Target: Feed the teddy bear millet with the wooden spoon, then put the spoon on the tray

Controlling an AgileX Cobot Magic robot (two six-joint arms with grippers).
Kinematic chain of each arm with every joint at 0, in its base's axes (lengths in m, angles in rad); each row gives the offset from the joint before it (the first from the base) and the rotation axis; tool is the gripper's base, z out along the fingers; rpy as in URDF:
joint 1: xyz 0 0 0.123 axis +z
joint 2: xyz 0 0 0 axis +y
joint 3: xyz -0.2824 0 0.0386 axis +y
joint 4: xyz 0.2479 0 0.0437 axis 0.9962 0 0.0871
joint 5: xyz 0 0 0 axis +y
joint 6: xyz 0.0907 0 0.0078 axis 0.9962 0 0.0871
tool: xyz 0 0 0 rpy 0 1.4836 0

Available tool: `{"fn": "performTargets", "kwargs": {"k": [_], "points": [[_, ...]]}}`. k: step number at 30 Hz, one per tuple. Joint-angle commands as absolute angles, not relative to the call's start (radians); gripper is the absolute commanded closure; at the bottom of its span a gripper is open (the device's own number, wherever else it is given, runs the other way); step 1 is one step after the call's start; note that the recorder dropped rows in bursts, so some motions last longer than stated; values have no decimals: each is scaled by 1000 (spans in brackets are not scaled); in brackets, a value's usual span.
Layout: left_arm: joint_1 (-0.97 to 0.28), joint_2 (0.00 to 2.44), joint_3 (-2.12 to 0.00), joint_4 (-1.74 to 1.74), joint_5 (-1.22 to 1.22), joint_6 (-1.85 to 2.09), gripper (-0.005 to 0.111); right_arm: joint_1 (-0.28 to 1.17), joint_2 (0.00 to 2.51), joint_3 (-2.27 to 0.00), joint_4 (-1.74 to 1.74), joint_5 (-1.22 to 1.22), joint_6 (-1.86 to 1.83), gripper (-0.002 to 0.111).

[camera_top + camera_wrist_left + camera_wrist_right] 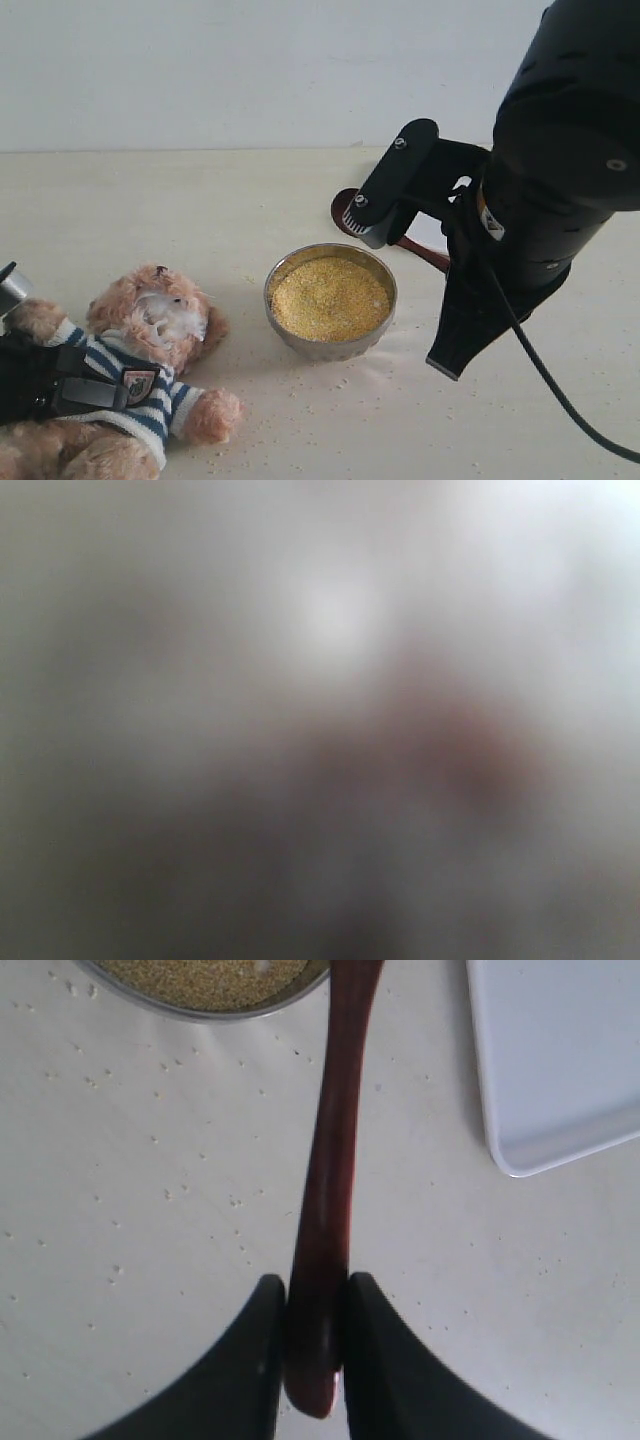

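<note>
Cream table (pixel 250 200), white wall | R pincer (pixel 315 1295) clamped on wooden spoon (pixel 330 1160) handle, spoon head just behind metal bowl (pixel 330 347) | millet (pixel 330 298) heaped in bowl, stray grains round it | tray (pixel 560 1060) beside spoon | teddy bear (pixel 150 320) on its back, front-left | L pincer (pixel 70 385) at bear's torso, grip can't tell, wrist cam all blur

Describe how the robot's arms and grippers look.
The right arm is a bulky black housing with small screws, an orange-and-white label and a thin black cable. A black bracket with silver screw heads juts beside it. The right gripper has smooth, black, curved fingers. The left arm shows only black parts and a silver cylinder.
</note>
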State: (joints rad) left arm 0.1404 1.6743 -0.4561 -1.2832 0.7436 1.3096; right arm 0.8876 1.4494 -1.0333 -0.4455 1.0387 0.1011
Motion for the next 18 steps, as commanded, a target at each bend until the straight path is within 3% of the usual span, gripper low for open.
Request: {"fn": "performTargets", "kwargs": {"k": [1, 10, 18], "points": [[142, 1684, -454, -1274, 766, 1298, 101, 890, 1439, -1040, -459, 1031, 99, 99], [142, 1560, -517, -1269, 914, 1236, 101, 890, 1439, -1040, -464, 1016, 99, 99], [142, 1303, -623, -1006, 895, 972, 101, 890, 1439, -1040, -462, 1014, 99, 99]]}}
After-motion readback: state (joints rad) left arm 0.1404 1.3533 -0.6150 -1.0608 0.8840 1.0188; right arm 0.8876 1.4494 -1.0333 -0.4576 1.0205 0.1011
